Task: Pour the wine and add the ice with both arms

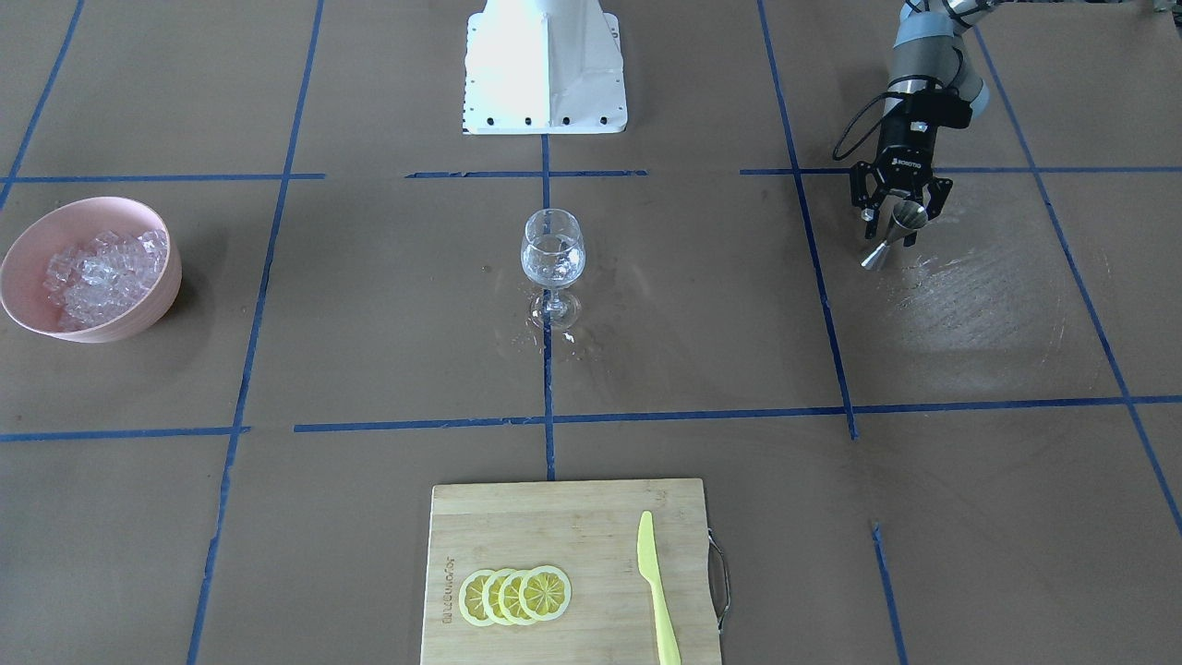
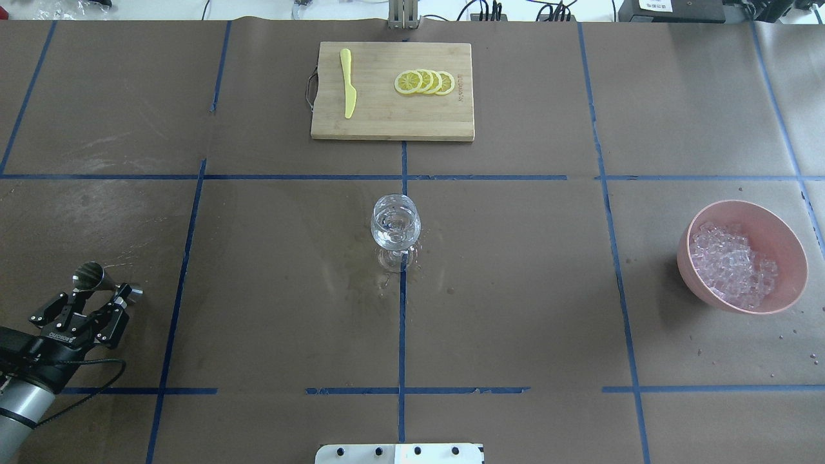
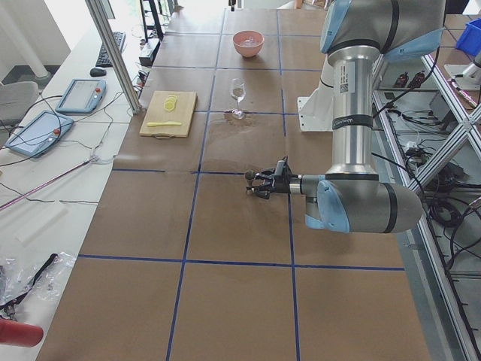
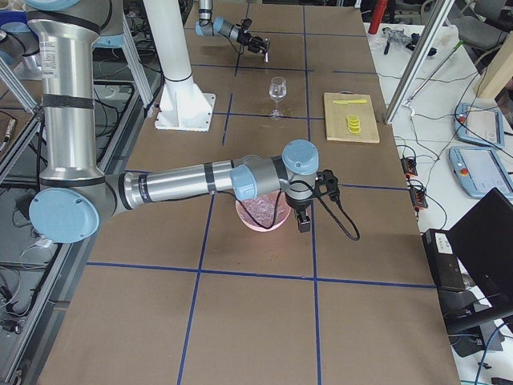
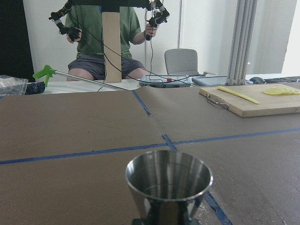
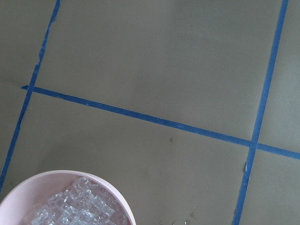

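A stemmed wine glass [image 1: 552, 249] stands at the table's centre with a little clear wine in it; it also shows in the overhead view [image 2: 395, 225]. My left gripper [image 1: 894, 222] lies level, low over the table at my far left [image 2: 97, 298], opening around the waist of a steel jigger [image 2: 97, 278], which stands upright [image 5: 168, 180]. A pink bowl [image 2: 776, 225] of clear ice cubes [image 2: 731, 264] sits at my right. My right gripper [image 4: 304, 220] points down beside the bowl [image 4: 260, 215]; it is open. Its wrist view shows the bowl's rim [image 6: 117, 199] and ice [image 6: 77, 208].
A wooden cutting board [image 2: 387, 116] at the far side holds several lemon slices [image 2: 425, 82] and a yellow knife [image 2: 348, 90]. Wet marks lie around the glass foot [image 1: 554, 346] and on the table by the jigger [image 1: 979, 296]. The white robot base [image 1: 545, 65] is at my edge.
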Robot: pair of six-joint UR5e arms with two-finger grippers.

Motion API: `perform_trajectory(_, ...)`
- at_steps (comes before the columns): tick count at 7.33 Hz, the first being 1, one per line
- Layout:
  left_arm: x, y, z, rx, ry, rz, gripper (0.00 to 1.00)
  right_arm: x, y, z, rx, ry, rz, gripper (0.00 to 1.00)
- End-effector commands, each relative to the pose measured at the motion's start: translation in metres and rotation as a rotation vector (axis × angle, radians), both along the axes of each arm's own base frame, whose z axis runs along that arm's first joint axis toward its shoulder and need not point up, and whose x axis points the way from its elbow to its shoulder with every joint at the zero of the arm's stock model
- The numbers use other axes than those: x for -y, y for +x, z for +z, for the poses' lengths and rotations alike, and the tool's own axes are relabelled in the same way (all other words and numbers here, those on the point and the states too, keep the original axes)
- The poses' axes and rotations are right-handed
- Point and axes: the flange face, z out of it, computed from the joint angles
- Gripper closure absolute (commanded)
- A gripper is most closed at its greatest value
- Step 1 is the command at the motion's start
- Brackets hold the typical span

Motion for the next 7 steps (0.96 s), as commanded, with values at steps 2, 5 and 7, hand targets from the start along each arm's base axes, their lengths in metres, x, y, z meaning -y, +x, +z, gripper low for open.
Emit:
perform_trajectory(2, -0.002, -0.005, -0.002, 0.006, -0.002, 0.081, 0.39, 0.000, -0.001, 0.000, 0.000, -0.002, -0.001, 0.00)
perform_trajectory(5, -0.006, -0.045, 0.002, 0.068, -0.008, 0.163, 0.39, 0.000, -0.001, 0.001, 0.000, -0.002, -0.001, 0.00)
perform_trajectory(7, -0.009, -0.050, 0.011, 0.122, -0.025, 0.237, 0.39, 0.000, -0.001, 0.000, 0.000, -0.002, -0.001, 0.00)
